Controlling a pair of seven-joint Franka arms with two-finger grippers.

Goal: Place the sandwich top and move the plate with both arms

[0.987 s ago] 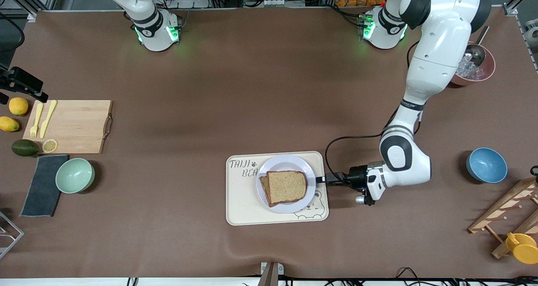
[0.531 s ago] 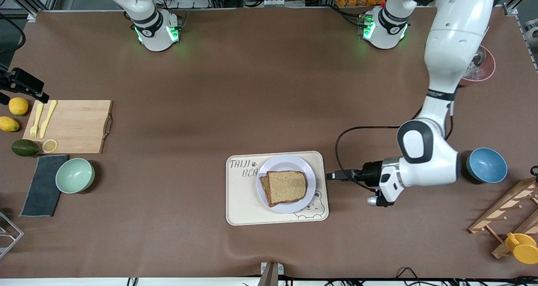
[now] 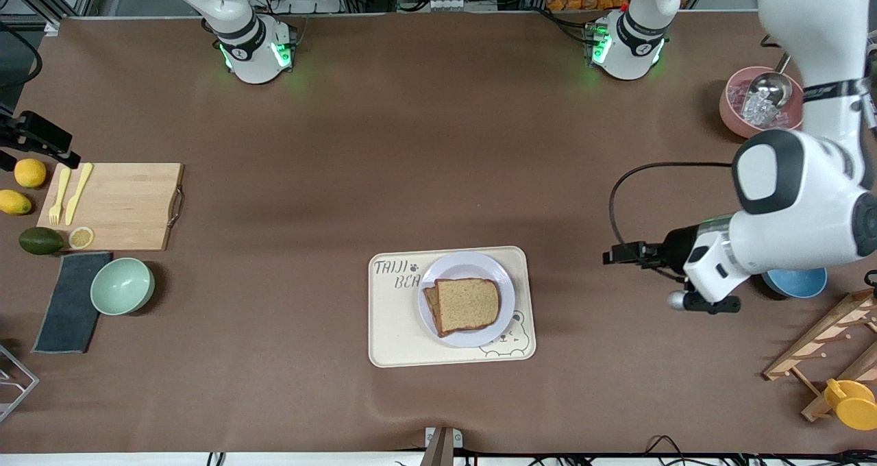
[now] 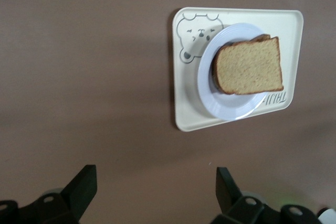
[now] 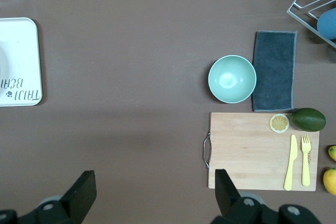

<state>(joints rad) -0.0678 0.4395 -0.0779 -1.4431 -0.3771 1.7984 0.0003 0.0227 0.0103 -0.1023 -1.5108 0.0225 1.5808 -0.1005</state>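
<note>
The sandwich top (image 3: 468,305) (image 4: 248,66), a light-brown slice with a darker crust, lies flat on another slice whose edge peeks out under it. Both rest on the pale round plate (image 3: 479,264) (image 4: 220,106), which stands on the cream bear tray (image 3: 390,336) (image 4: 186,114). My left gripper (image 3: 613,255) (image 4: 155,182) hangs open and empty over bare table between the tray and the blue bowl. My right gripper (image 5: 153,182) is open and empty, high over bare table between the tray (image 5: 21,61) and the cutting board; the front view shows that arm's base and, at the left edge, its gripper.
At the right arm's end lie a wooden cutting board (image 3: 116,205) (image 5: 252,150) with yellow cutlery, a green bowl (image 3: 122,286), a dark cloth (image 3: 68,301), lemons and an avocado. At the left arm's end stand a blue bowl (image 3: 795,282), a pink bowl (image 3: 740,120) and a wooden rack (image 3: 836,342).
My left gripper has drawn back from the plate's rim toward the left arm's end of the table and risen. Plate, bread and tray have not moved.
</note>
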